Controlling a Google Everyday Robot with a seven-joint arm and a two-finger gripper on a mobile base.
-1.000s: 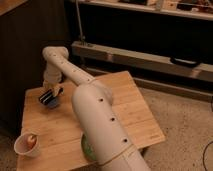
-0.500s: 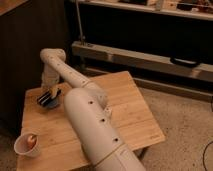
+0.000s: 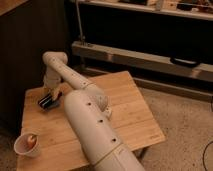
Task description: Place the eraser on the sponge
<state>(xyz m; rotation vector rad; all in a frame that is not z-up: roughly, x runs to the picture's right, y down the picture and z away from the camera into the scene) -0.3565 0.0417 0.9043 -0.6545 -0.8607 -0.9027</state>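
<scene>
Hovering low at the tabletop's far left corner

End effector point(image 3: 51, 94) sits right over the black eraser point(image 3: 45, 102), which lies at its tip on the wooden tabletop point(image 3: 127, 102). Spread or pinching: cannot tell. A white cup point(image 3: 27, 145) stands well apart, near the front left edge.

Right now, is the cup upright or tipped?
Upright: the cup stands rim up. The hand is at the eraser, far left on the table.

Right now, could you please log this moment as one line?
gripper: low, table far-left corner | eraser: at gripper | sponge: against eraser, stacking unclear
</scene>
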